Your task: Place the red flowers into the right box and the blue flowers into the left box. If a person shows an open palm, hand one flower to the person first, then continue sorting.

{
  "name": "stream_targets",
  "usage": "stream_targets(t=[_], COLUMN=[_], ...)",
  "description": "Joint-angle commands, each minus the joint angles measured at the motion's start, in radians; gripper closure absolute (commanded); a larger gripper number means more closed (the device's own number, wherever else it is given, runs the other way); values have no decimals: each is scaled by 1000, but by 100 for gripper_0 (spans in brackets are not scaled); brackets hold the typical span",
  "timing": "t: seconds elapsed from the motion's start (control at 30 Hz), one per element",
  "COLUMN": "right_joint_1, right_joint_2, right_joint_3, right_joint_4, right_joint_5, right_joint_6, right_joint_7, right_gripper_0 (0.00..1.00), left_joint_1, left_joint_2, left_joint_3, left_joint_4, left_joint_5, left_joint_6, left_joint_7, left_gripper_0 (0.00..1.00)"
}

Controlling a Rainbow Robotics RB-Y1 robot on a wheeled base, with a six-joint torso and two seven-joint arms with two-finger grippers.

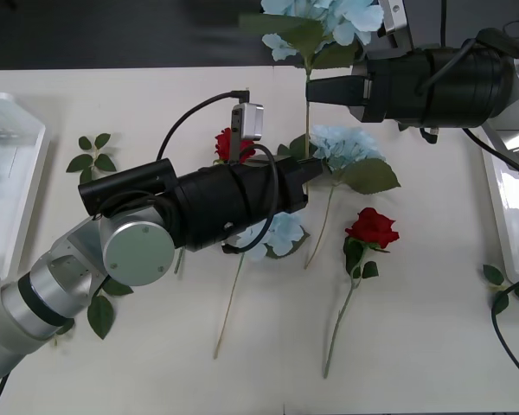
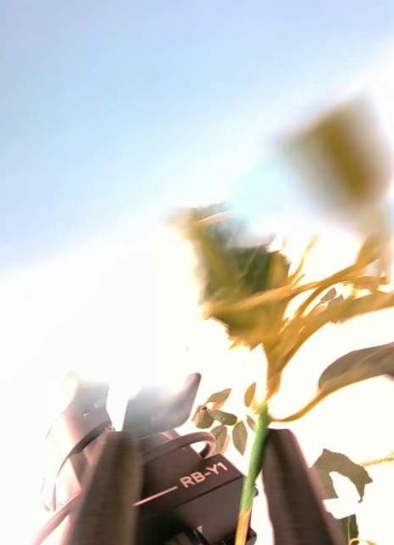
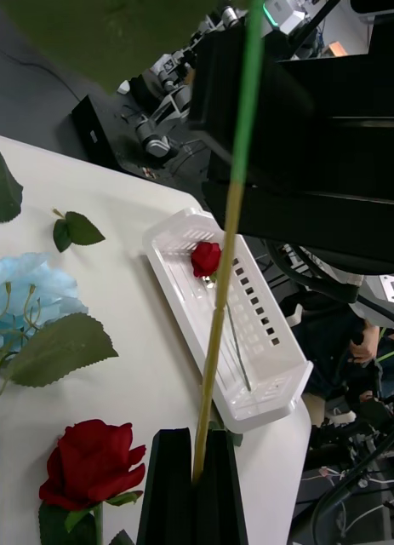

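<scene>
Left claw (image 1: 314, 169): over mid-table, closed on the lower stem of a blue flower (image 1: 329, 17). The left wrist view shows the fingers (image 3: 175, 490) pinched flat on the stem with no gap. The flower stands upright, off the table, with its head at the far edge.

Right claw (image 1: 329, 90): reaches in from the right, higher up the same stem. In its wrist view the fingers (image 2: 111, 485) stand apart, with the stem between them and close to 1 finger. Judged to be open, not gripping.

Table (image 1: 415, 346): white, boxes at both ends.

Right box (image 1: 502, 216): 1 red rose (image 3: 206, 257) already inside.

Left box (image 1: 26, 173): contents cannot be made out.

Flowers left on the table:
- 2 blue: 1 just right of the left claw (image 1: 342, 145), 1 partly under the left arm (image 1: 281, 232)
- 2 red: 1 right of centre (image 1: 372, 226), 1 behind the left arm (image 1: 228, 143)

Loose leaves (image 1: 93, 154): near the left box.

No open palm seen.

Progress: early. At least 1 red is sorted. The held blue flower has yet to reach the left box, and 4 more are left.
</scene>
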Motion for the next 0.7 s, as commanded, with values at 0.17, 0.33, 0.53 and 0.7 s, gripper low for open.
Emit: stream_targets(t=[0.17,0.33,0.53,0.7], right_joint_1=[-1,-1,3,14], right_joint_2=[27,19,-2,-34], right_joint_3=[4,5,5,5], right_joint_4=[-42,-44,-44,-62], right_joint_5=[-18,-1,164,371], right_joint_6=[-30,-24,27,87], right_joint_7=[-25,-37,-188,-355], right_gripper_0=[0,0,0,0], left_joint_1=[-17,75,184,273], left_joint_2=[96,206,272,289], left_joint_3=[18,153,446,669], left_joint_4=[-33,-115,-184,-204], left_joint_5=[-7,12,90,173], left_joint_6=[-66,23,321,487], left_joint_7=[-58,-60,-61,-69], left_gripper_0=[100,100,100,100])
